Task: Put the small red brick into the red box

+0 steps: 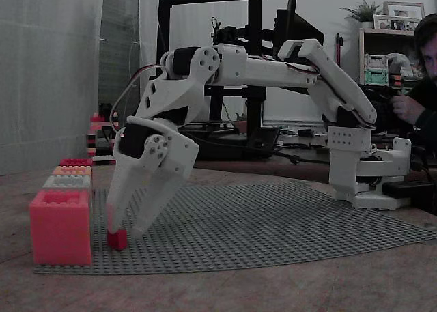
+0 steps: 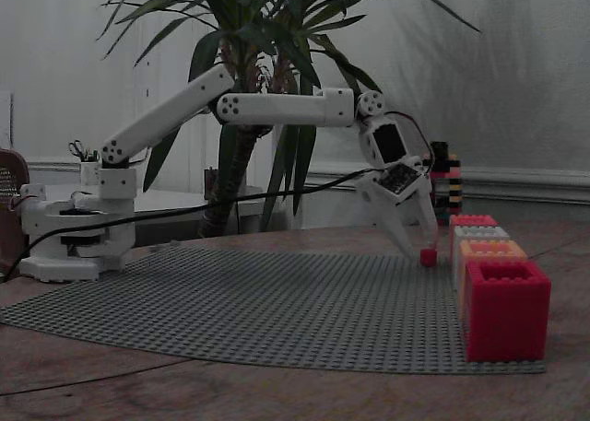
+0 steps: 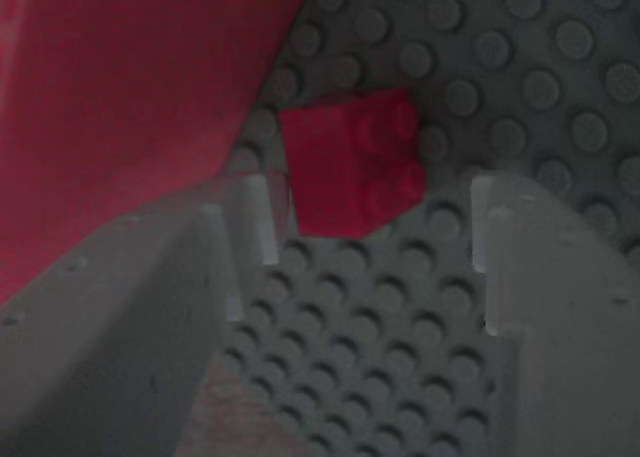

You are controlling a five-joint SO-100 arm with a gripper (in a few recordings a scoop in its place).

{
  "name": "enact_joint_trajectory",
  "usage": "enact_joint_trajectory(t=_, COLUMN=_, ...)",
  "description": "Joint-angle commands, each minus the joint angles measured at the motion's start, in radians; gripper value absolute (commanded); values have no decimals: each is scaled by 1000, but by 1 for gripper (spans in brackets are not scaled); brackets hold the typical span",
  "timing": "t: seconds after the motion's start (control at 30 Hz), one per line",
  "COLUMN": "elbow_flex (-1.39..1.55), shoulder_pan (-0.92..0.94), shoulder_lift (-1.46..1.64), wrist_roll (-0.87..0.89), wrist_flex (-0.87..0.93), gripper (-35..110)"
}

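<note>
The small red brick (image 3: pixel 350 162) sits on the grey studded baseplate (image 3: pixel 400 357) between my open gripper's (image 3: pixel 375 222) white fingertips, close against the left one in the wrist view. In both fixed views the gripper (image 1: pixel 126 229) (image 2: pixel 419 249) points steeply down with its tips at the brick (image 1: pixel 117 239) (image 2: pixel 429 256). The red box (image 1: pixel 75 162) (image 2: pixel 473 220) stands at the far end of a row of boxes along the baseplate's edge, well behind the gripper.
The row also holds a paler pink-red box (image 1: pixel 60 227) (image 2: pixel 505 310) nearest the cameras and right beside the brick, then a grey box (image 1: pixel 67 182) and an orange box (image 1: pixel 72 171). A person sits at the right edge behind the arm's base (image 1: pixel 362 175).
</note>
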Motion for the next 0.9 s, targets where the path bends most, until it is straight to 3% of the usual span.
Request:
enact_joint_trajectory(t=0.0, elbow_flex=-77, shoulder_pan=-23, shoulder_lift=44, wrist_roll=-8, wrist_flex=-18, gripper=16)
enact_joint_trajectory(t=0.33, elbow_flex=-127, shoulder_pan=-23, shoulder_lift=-11, wrist_roll=-11, wrist_flex=-28, gripper=14)
enact_joint_trajectory(t=0.57, elbow_flex=-137, shoulder_pan=-23, shoulder_lift=-17, wrist_roll=-3, wrist_flex=-46, gripper=0)
enact_joint_trajectory(t=0.87, elbow_flex=-135, shoulder_pan=-23, shoulder_lift=60, wrist_roll=48, wrist_flex=5, gripper=0)
